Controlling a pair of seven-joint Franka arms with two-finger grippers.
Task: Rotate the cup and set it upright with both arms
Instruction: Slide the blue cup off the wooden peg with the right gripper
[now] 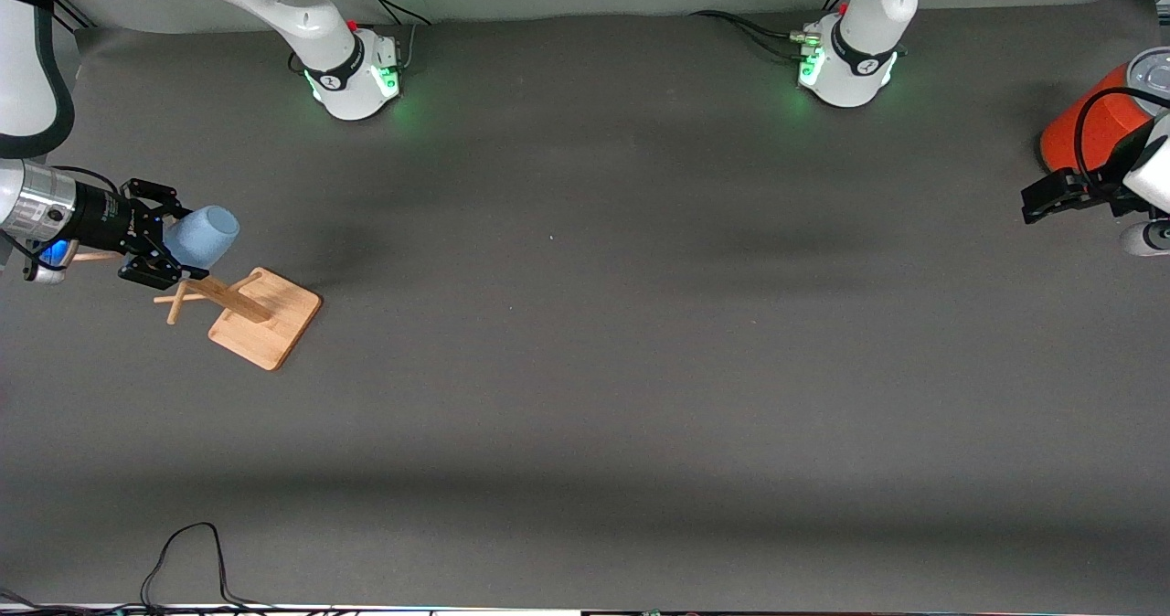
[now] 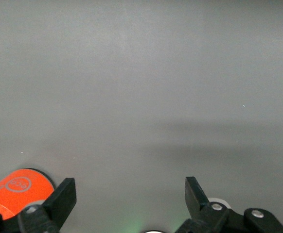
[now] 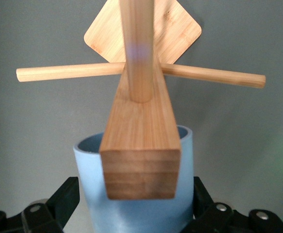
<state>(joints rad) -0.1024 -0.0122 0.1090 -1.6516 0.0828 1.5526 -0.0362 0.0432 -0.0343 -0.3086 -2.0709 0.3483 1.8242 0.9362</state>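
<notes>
Sideways, the matte pale-blue cup (image 1: 203,235) sits between the right tool's (image 1: 163,243) fingers.

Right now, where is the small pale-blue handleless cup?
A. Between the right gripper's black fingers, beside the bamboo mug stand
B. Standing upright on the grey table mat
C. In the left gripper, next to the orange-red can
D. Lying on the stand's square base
A: the small pale-blue handleless cup sits on its side between the fingers of the right gripper, above the bamboo mug stand; the left gripper is open and empty.
</notes>
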